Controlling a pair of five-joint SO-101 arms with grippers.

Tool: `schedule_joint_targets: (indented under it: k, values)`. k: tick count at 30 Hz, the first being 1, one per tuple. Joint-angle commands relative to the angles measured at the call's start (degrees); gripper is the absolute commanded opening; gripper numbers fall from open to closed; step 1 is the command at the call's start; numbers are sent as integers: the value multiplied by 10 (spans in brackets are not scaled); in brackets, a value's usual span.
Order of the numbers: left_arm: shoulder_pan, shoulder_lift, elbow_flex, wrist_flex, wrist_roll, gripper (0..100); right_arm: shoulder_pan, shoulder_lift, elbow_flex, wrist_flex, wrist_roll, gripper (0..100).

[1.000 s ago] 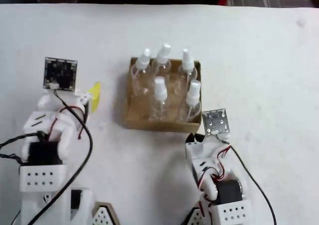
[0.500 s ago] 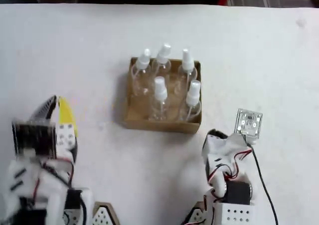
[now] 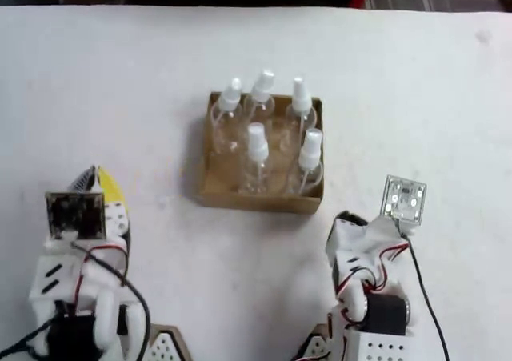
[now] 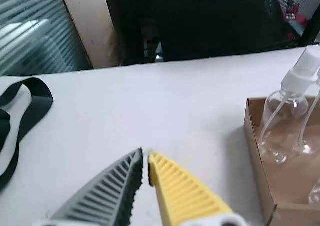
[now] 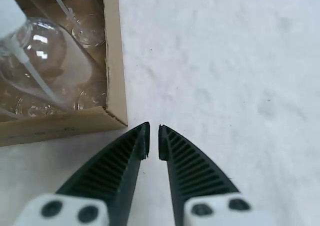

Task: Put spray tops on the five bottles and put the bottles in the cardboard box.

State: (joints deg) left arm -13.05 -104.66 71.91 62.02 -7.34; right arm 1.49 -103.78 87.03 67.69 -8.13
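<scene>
Both arms have moved over the last second. The left one, which had been stretched out over the table (image 3: pixel 400 81) to the left of the cardboard box (image 3: pixel 256 202), now sits folded near the front edge. The right one, which had been close against the box's front right corner, has slid off to the right and stands apart from it.

The left claw (image 4: pixel 146 158), one finger grey and one yellow, is closed to a thin slit and holds nothing. It hangs low over bare table and points past the box's left side. The right claw (image 5: pixel 153 136), with two black ribbed fingers, is likewise nearly closed and empty, and its tips hover just off the box's near corner. Parked this way, both arms seem to be clear of the box because nothing is left for them to carry.

All five bottles (image 3: pixel 258 159) stand upright inside the box, three along the far side and two nearer the arms, standing loosely with gaps between them. They are clear plastic with rounded shoulders, so the brown cardboard shows through them. Each wears a white spray top (image 3: pixel 257 139), and a thin tube runs down inside. Judged from this, the task looks finished.
</scene>
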Motion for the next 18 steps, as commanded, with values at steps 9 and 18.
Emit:
schedule_joint_targets:
  k: [9, 18]
  values:
    - [-7, -4, 188, -32, -6, 24, 2, 4, -4, 1, -5, 15]
    - [0, -3, 251, 5, -5, 24, -30, 4, 40, -26, -5, 15]
